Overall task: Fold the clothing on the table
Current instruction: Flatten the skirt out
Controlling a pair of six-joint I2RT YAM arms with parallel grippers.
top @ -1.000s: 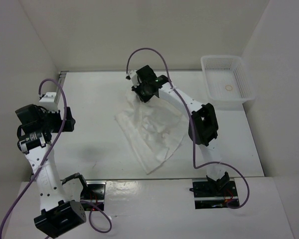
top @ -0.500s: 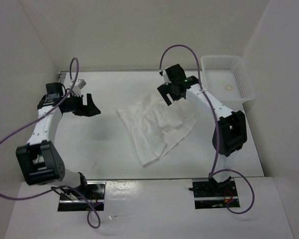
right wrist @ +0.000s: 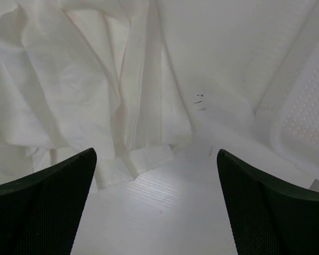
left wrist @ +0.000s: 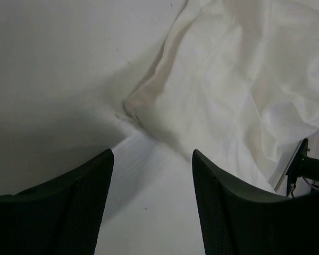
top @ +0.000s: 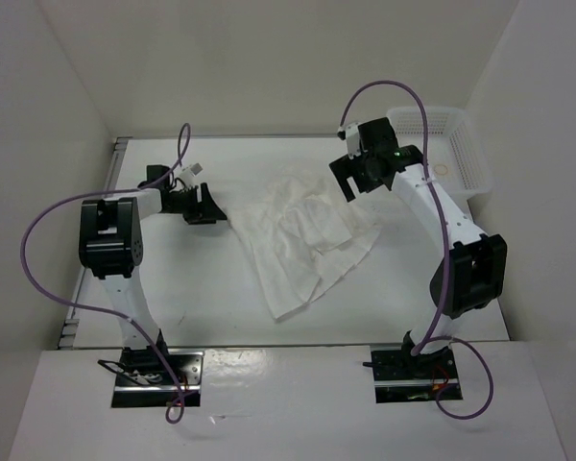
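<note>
Both arms have swung to the right, the right one up off the pleated skirt (top: 302, 240).
Left gripper (top: 208, 206), parted and empty, sits at its left edge; right gripper (top: 350, 182) gapes empty over its far edge, near the mesh basket (top: 466, 182).

I see the skirt (top: 302, 245) lying crumpled on the middle of the table (top: 202, 288), thin white cloth with its layers lapped loosely over one another. Its wide end spreads toward the far side, and it narrows to a blunt corner pointing at the near edge. The table is flat, matte white, and the skirt rests wholly on it.
</note>
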